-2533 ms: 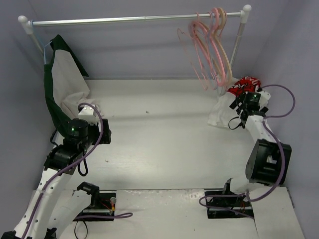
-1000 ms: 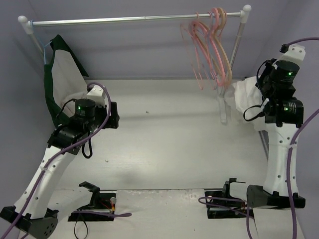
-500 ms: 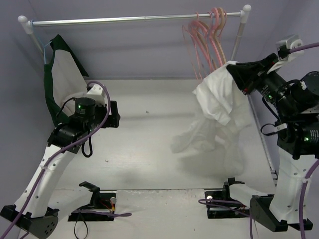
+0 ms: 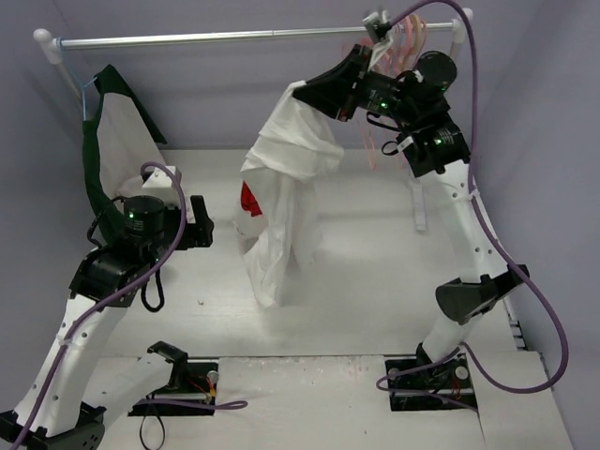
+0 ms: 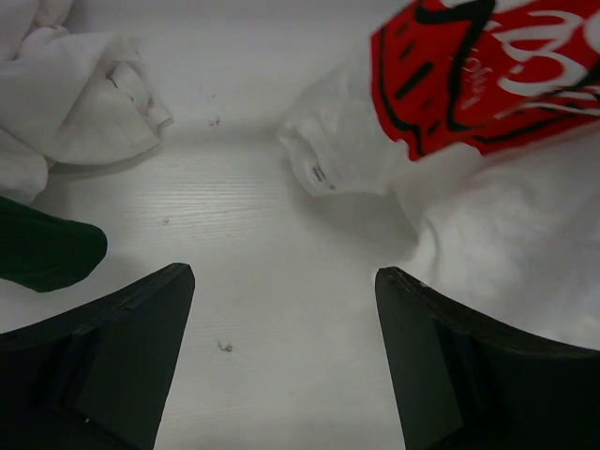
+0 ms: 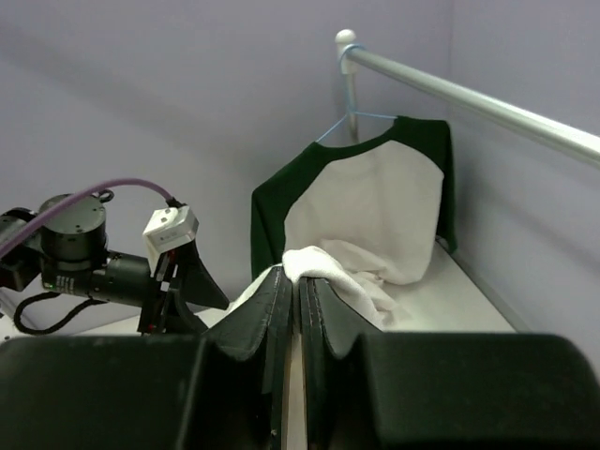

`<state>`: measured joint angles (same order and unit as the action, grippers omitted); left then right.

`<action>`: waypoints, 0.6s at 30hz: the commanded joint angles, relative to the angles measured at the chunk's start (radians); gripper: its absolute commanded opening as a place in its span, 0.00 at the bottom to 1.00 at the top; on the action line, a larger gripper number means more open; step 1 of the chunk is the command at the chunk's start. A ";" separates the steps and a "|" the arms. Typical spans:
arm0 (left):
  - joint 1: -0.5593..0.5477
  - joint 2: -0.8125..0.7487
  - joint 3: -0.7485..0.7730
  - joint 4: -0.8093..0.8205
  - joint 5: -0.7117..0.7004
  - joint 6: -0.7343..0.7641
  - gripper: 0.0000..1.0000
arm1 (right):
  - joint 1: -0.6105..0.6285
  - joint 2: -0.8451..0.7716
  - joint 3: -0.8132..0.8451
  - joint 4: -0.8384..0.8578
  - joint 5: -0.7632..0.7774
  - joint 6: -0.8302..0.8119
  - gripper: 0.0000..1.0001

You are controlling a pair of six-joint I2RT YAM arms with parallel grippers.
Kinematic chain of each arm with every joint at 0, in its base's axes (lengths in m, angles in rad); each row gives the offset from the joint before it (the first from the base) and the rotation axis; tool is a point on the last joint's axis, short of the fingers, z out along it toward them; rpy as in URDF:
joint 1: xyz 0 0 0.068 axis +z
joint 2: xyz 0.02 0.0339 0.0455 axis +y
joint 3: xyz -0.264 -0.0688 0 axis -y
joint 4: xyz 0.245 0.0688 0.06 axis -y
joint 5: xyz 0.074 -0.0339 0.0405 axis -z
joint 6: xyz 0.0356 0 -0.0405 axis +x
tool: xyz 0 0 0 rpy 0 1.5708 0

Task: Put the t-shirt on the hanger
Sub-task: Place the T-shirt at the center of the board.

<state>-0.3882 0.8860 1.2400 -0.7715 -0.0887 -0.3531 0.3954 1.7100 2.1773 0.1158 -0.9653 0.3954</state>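
The white t-shirt (image 4: 281, 187) hangs bunched from my right gripper (image 4: 300, 94), which is shut on a fold of it high above the table's middle. Its lower end rests on the table, and its red print (image 4: 248, 199) faces left. In the right wrist view the jaws (image 6: 298, 277) pinch the white cloth (image 6: 342, 272). My left gripper (image 4: 206, 231) stands open just left of the shirt. In its own view (image 5: 286, 281) nothing lies between the fingers, and the red print (image 5: 469, 75) is ahead to the right. The pink hanger (image 4: 409, 36) hangs at the rail's right end, partly hidden by my right arm.
A white shirt with dark green sleeves (image 4: 112, 150) hangs at the left end of the metal rail (image 4: 206, 39); its hem (image 5: 75, 122) lies on the table near my left gripper. Several other hangers hang beside the pink one. The rail's right post (image 4: 441, 84) stands behind my right arm.
My right arm has swung left and up with the t-shirt, carrying it from the right side to the middle. The left arm has shifted slightly, still open.
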 commanded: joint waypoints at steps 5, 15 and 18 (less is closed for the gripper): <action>-0.005 -0.071 0.030 -0.028 -0.078 -0.040 0.79 | 0.167 -0.277 -0.247 0.252 0.239 -0.255 0.00; -0.005 -0.013 -0.045 -0.011 -0.013 -0.087 0.79 | 0.189 -0.700 -0.821 -0.254 0.712 -0.365 0.23; -0.005 0.036 -0.062 0.015 0.027 -0.112 0.79 | 0.189 -0.762 -0.899 -0.439 0.815 -0.313 0.56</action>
<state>-0.3882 0.8703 1.1778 -0.8227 -0.1032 -0.4244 0.5835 0.9607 1.3361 -0.1493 -0.3443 0.0849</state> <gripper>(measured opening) 0.792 0.393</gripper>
